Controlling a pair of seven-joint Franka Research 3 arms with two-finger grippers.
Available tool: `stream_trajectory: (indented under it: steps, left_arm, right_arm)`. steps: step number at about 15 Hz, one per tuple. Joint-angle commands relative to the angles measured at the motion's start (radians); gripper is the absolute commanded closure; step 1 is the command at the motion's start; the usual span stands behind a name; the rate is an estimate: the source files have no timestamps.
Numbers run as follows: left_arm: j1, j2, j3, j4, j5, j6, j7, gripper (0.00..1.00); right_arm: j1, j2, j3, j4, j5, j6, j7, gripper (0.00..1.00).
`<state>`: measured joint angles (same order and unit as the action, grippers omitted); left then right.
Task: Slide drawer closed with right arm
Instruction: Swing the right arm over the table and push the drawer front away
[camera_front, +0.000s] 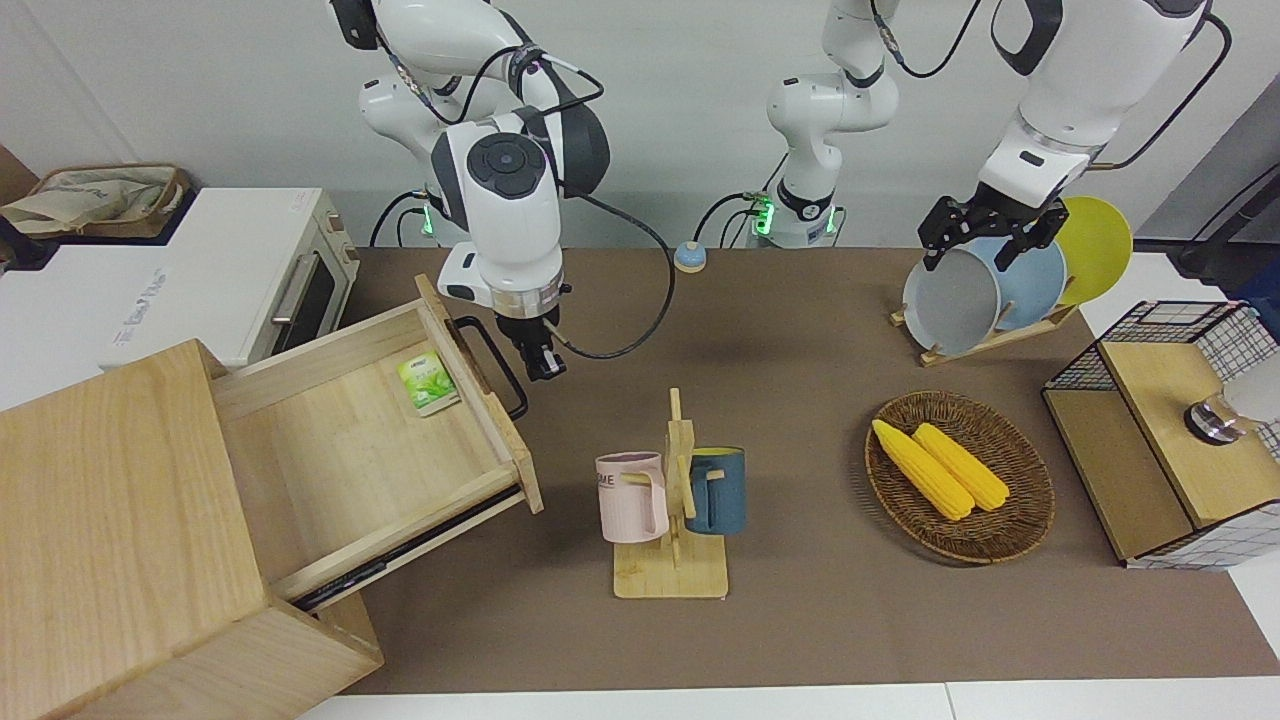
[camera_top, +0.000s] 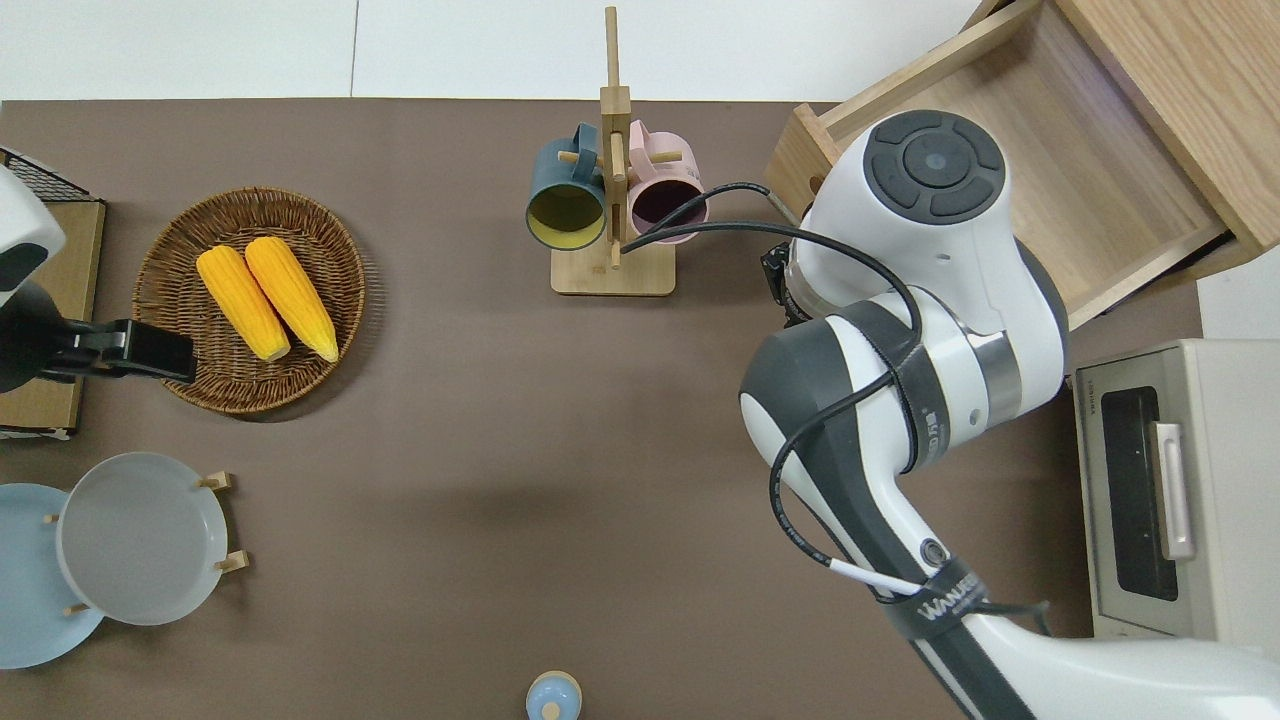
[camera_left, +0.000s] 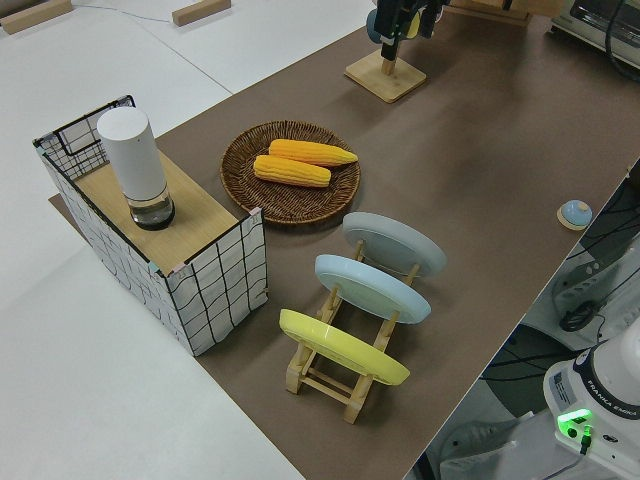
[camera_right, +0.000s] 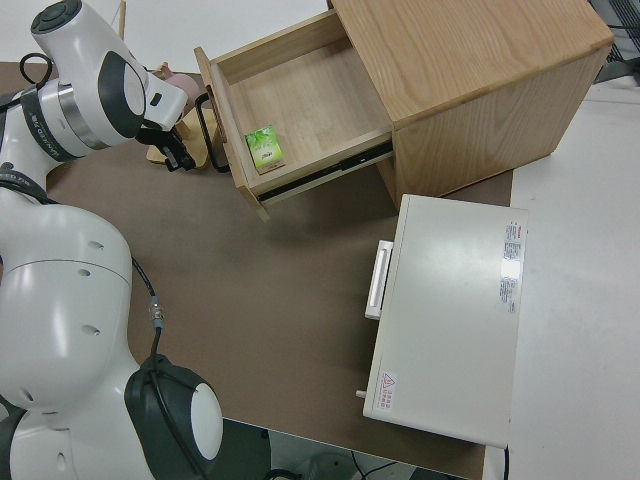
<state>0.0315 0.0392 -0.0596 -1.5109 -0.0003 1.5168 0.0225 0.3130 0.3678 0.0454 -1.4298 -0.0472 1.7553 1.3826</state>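
Drawer stands open; right gripper hangs beside its handle, jaw state seemingly narrow, mostly hidden overhead.

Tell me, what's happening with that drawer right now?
Right gripper beside the handle, not gripping. Drawer wide open, green packet inside. Left arm parked. Nothing blocking.

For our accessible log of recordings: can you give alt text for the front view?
A wide light-wood drawer stands pulled out of its pale wood cabinet, a small green packet inside, with the right gripper beside its black loop handle. The left arm is parked.
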Motion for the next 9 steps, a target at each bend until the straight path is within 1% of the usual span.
stream_trajectory:
  steps: [1,5,7,8,9]
  left_arm:
    - [0.004,0.011,-0.006,0.026,0.017,-0.02,0.01,0.01]
    - [0.004,0.011,-0.006,0.024,0.017,-0.02,0.01,0.01]
    - [0.004,0.011,-0.006,0.026,0.017,-0.02,0.01,0.01]
    - [0.004,0.011,-0.006,0.026,0.017,-0.02,0.01,0.01]
    - [0.004,0.011,-0.006,0.026,0.017,-0.02,0.01,0.01]
  right_arm:
    - [-0.041,0.007,0.011,-0.009,-0.003,0.039,-0.059,1.0]
    - [-0.075,0.016,0.011,-0.009,-0.002,0.07,-0.068,1.0]
    - [-0.087,0.023,0.011,-0.006,-0.005,0.072,-0.068,1.0]
    - [-0.104,0.023,0.011,-0.005,-0.003,0.073,-0.07,1.0]
    - [-0.117,0.023,0.011,-0.003,-0.005,0.09,-0.071,1.0]
